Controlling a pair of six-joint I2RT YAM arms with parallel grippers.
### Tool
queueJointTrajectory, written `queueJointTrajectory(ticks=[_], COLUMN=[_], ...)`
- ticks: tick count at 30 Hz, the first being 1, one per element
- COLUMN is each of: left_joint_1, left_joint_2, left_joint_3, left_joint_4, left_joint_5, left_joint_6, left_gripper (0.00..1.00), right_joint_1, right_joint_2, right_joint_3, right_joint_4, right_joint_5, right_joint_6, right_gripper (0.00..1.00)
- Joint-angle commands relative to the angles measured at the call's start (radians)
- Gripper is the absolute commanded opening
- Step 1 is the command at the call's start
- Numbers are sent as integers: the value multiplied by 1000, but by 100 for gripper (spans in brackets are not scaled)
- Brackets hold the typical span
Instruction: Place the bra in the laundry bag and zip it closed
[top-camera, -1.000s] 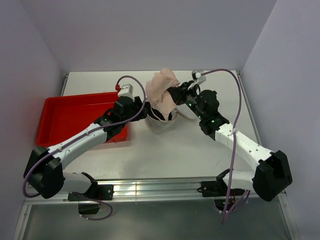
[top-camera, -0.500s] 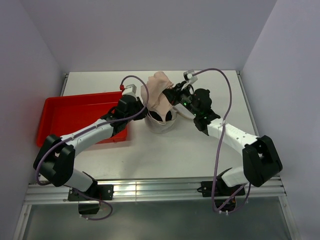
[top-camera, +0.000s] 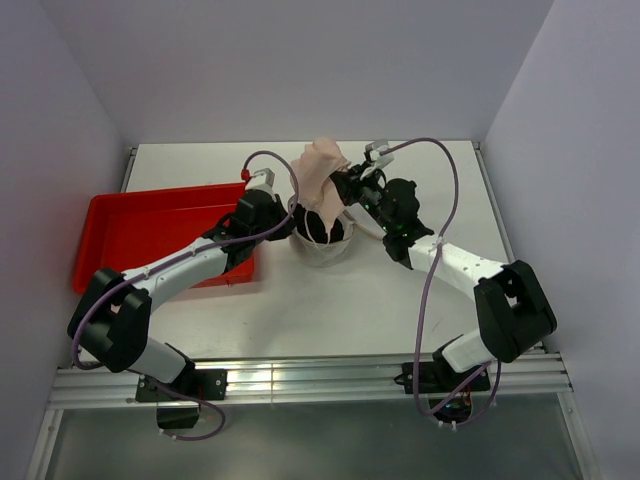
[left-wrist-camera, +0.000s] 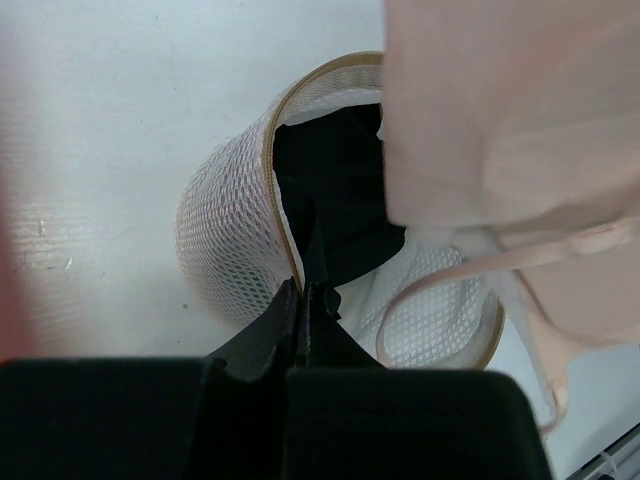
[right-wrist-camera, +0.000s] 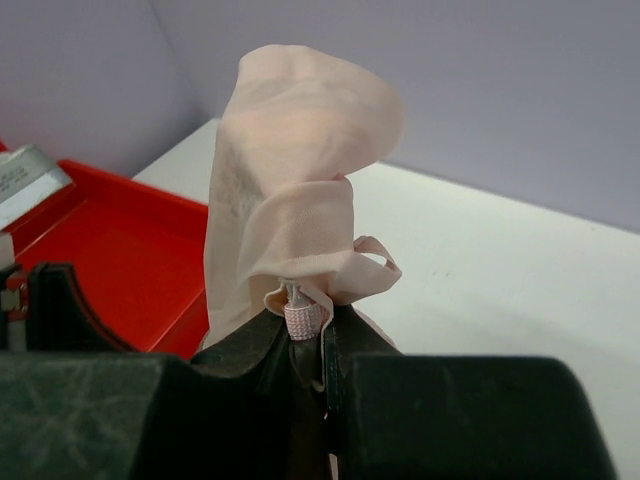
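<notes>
The laundry bag (top-camera: 322, 246), a small whitish mesh drum with a tan zipper rim, stands open at the table's middle. In the left wrist view its mesh wall (left-wrist-camera: 225, 230) and dark inside show. My left gripper (top-camera: 289, 222) is shut on the bag's near rim, its jaws pinched together (left-wrist-camera: 303, 296). The peach bra (top-camera: 322, 175) hangs above the bag's mouth, and my right gripper (top-camera: 344, 190) is shut on it. From the right wrist, the bra (right-wrist-camera: 290, 170) stands bunched above the closed jaws (right-wrist-camera: 308, 330). A bra strap (left-wrist-camera: 470, 275) droops over the bag's opening.
A red plastic tray (top-camera: 140, 230) lies left of the bag, under the left forearm; its floor shows in the right wrist view (right-wrist-camera: 120, 240). Walls close the table at the back and on both sides. White tabletop (top-camera: 430, 180) lies right of the bag.
My left gripper has closed on the bag's rim. The right gripper has carried the bra slightly left and lower, over the bag's mouth.
</notes>
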Motion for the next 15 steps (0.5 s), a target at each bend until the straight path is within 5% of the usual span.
queueJointTrajectory(ticks=[1, 15], left_joint_1=[3, 15], left_joint_2=[-14, -42], left_joint_3=[19, 53], left_joint_4=[41, 25], left_joint_5=[17, 26], left_joint_6=[4, 7], left_gripper=[0, 0], right_joint_1=[-4, 107], right_joint_2=[-2, -114], right_joint_3=[-24, -254], right_joint_4=[175, 231], right_joint_5=[100, 141], right_joint_6=[-59, -83], right_gripper=[0, 0])
